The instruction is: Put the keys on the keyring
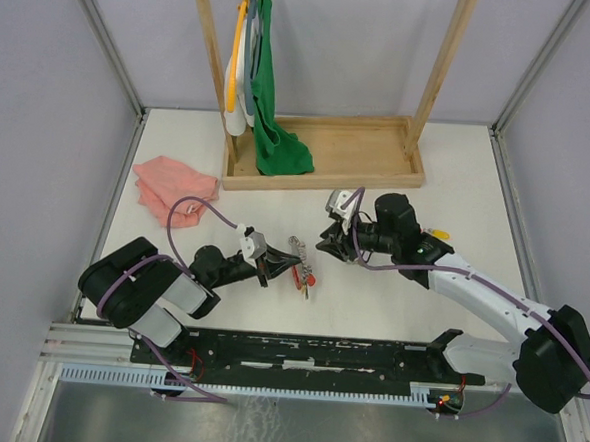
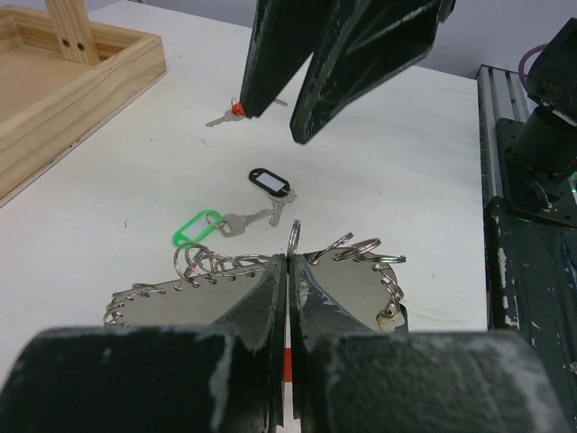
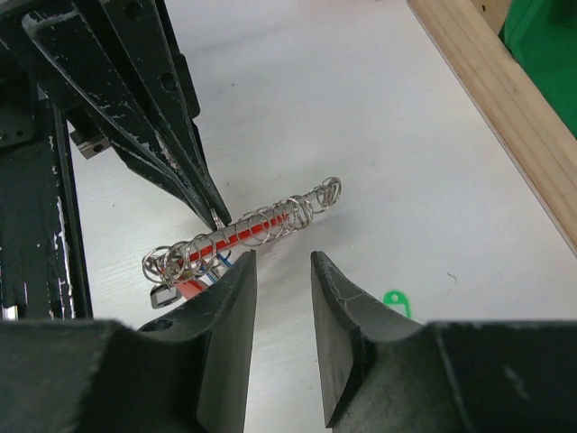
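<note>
My left gripper [image 1: 269, 269] [image 2: 289, 258] is shut on the keyring [image 1: 298, 253]. The keyring is a thin red-and-grey loop strung with several silver split rings, held above the white table. In the right wrist view the keyring [image 3: 243, 233] lies just beyond my open, empty right gripper [image 3: 281, 263] [image 1: 328, 245]. The left fingertips [image 3: 215, 213] pinch its near side. In the left wrist view a green-tagged key [image 2: 198, 227] and a black-tagged key [image 2: 270, 184] lie loose beyond the keyring [image 2: 361, 289]. A red-tagged key [image 2: 234, 111] lies under the right gripper's fingers [image 2: 270, 54]. A yellow-tagged key [image 1: 439, 232] lies beside the right arm.
A wooden tray [image 1: 323, 179] with two upright posts stands at the back, with a green cloth [image 1: 273, 129] and hangers on it. A pink cloth [image 1: 174, 189] lies at the left. The arms' black base rail [image 1: 297, 349] runs along the near edge.
</note>
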